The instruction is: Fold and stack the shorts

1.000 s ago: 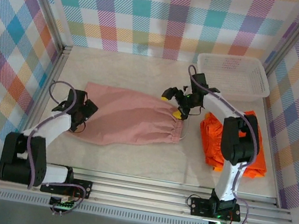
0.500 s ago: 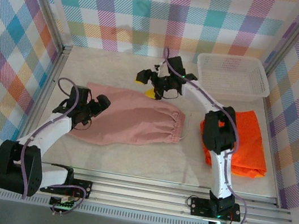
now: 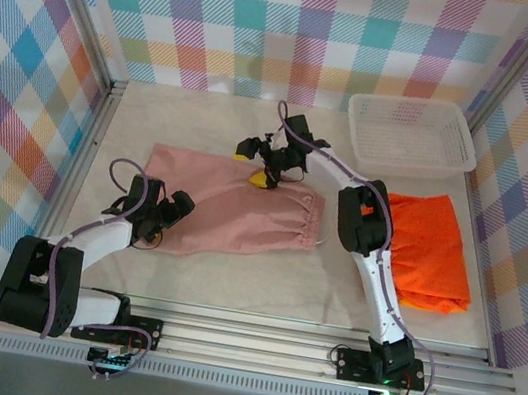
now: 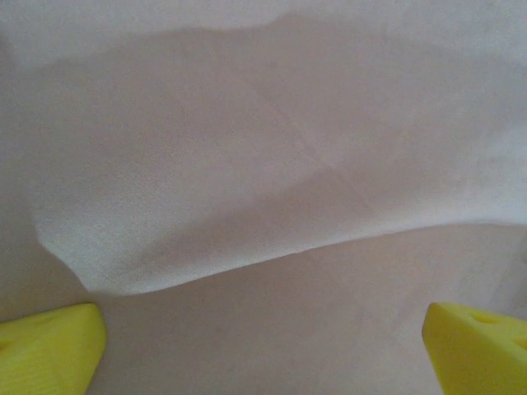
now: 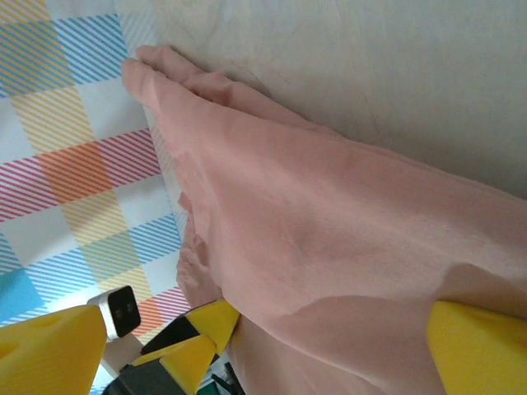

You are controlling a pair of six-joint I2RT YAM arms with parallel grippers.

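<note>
Dusty pink shorts [image 3: 241, 214] lie flat across the middle of the table, waistband to the right. My left gripper [image 3: 161, 217] is at their near left edge, open; in the left wrist view the pink cloth [image 4: 247, 164] lies just ahead of the left gripper [image 4: 263, 354]. My right gripper [image 3: 251, 167] is at their far edge, open, and in the right wrist view the pink shorts [image 5: 329, 230] spread between its wide-apart yellow fingertips [image 5: 49, 354]. Folded orange shorts [image 3: 427, 250] lie at the right.
A white mesh basket [image 3: 414, 102] stands at the back right. Plaid walls close in the back and both sides. A metal rail runs along the near edge. The right arm stretches from its base over the table between the pink and orange shorts.
The right gripper has swung from the waistband up and left to the pink shorts' far edge, uncovering the orange shorts. The left gripper has moved right along the near left edge.
</note>
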